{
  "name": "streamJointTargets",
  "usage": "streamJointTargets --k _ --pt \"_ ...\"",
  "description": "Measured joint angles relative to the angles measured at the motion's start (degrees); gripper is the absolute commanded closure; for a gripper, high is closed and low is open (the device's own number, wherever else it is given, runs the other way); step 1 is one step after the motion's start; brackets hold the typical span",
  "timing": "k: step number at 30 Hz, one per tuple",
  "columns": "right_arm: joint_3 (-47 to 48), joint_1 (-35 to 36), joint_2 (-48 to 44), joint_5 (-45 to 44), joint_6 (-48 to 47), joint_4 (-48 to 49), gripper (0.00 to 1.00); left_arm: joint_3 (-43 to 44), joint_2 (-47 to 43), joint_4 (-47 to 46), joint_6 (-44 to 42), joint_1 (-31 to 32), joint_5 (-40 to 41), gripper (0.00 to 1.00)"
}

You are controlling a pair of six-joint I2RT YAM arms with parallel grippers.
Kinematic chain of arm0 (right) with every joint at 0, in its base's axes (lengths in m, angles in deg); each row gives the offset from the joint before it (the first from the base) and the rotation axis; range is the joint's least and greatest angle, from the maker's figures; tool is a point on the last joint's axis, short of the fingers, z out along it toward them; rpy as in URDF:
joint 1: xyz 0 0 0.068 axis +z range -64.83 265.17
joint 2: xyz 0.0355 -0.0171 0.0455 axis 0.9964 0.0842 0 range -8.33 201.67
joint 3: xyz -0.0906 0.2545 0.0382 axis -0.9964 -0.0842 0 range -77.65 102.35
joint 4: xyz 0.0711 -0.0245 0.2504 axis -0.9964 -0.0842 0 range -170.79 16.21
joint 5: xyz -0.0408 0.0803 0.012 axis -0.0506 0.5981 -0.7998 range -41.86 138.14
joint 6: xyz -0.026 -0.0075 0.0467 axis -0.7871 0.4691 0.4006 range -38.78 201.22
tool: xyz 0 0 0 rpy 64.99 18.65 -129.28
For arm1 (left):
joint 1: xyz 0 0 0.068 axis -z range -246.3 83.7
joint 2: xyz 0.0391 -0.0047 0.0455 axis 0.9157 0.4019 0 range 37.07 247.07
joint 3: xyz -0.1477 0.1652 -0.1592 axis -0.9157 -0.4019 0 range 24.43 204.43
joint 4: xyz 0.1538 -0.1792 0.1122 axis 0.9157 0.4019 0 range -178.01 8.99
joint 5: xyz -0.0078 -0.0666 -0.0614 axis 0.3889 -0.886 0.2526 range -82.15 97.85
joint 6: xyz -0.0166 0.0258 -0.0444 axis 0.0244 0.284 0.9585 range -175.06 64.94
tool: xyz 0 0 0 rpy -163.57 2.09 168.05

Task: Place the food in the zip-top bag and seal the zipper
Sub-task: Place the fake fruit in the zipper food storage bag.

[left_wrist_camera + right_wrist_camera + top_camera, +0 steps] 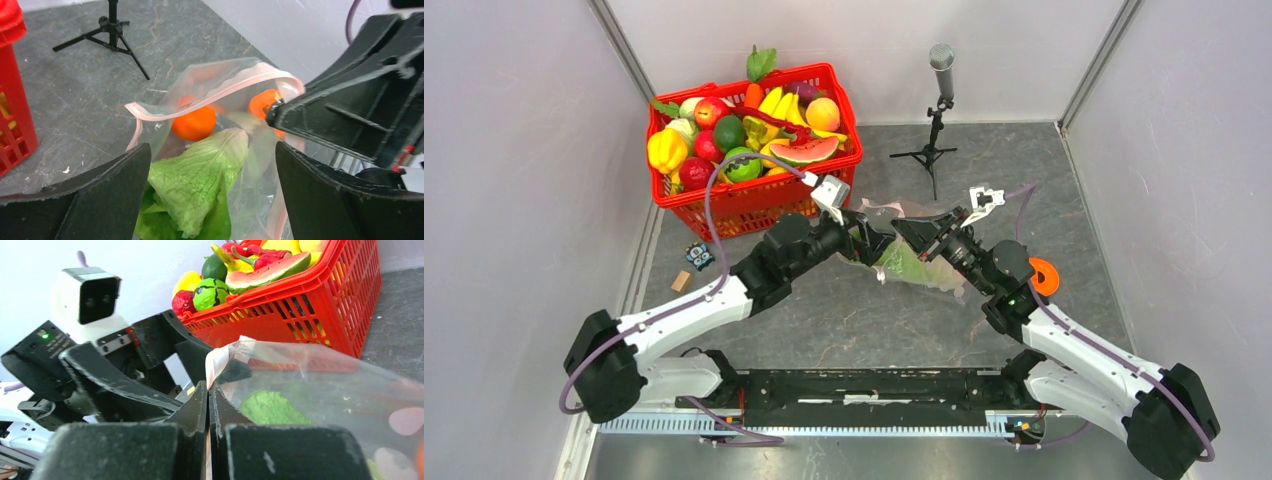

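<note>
Left hand (212,150): nearest us, fingers spread wide, holding nothing, one on either side of the cabbage (200,175). Zip-top bag (220,77): between the two hands over the desk (844,320), mouth open toward the left hand. Zipper (165,113): unsealed, curving round the mouth. Right hand (208,390): pinched tight on the bag's rim. We list the cabbage as partly inside, its long axis running from the left hand into the bag, toward the orange (194,124) deeper in. Red basket (754,205) of produce and microphone stand (939,110): behind, apart.
</note>
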State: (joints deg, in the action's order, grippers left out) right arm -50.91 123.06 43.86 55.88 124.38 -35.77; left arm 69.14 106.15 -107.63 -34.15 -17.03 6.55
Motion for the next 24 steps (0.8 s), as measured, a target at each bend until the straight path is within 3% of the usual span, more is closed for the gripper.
streamJointTargets --k 14,19,24 --pt "-1.01 0.0 -1.88 -4.07 -0.63 -2.32 1.0 0.87 -7.21 5.64 -5.16 0.09 1.18 0.0" --pt "-1.07 0.0 -2.86 -5.07 -1.51 -3.43 1.0 4.72 -7.26 9.77 -9.55 -0.63 5.42 0.0" --pt "-1.09 0.0 -2.97 -5.22 -2.08 -3.82 1.0 13.86 -5.51 15.69 -11.98 -5.14 8.11 0.0"
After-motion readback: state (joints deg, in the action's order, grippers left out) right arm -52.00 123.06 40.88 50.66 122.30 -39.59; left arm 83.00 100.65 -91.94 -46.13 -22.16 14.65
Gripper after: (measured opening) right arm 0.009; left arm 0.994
